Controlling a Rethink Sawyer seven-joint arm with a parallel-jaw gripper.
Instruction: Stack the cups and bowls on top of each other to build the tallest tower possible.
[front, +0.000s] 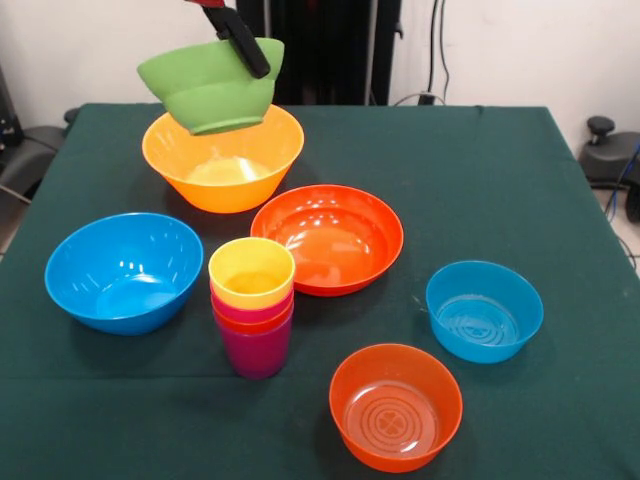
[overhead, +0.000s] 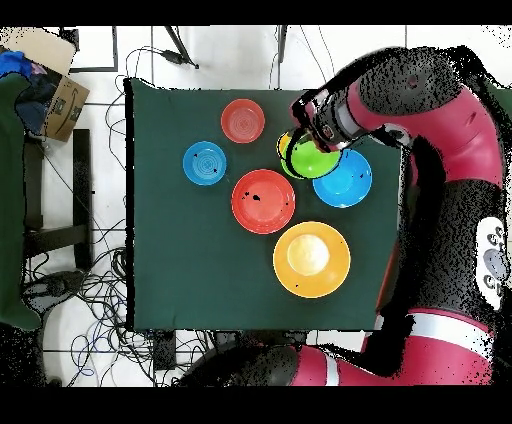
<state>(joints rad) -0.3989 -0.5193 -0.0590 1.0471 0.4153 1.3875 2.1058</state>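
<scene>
Green cloth table (front: 500, 180): cups nested in tower (front: 252, 305); my gripper (front: 240, 42) pinches green bowl (front: 212, 88) aloft beyond it; five bowls remain unstacked.

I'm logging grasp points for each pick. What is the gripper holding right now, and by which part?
The gripper holds the small green bowl, pinched at its rim on one side. The bowl hangs tilted in the air above the large orange-yellow bowl.
</scene>
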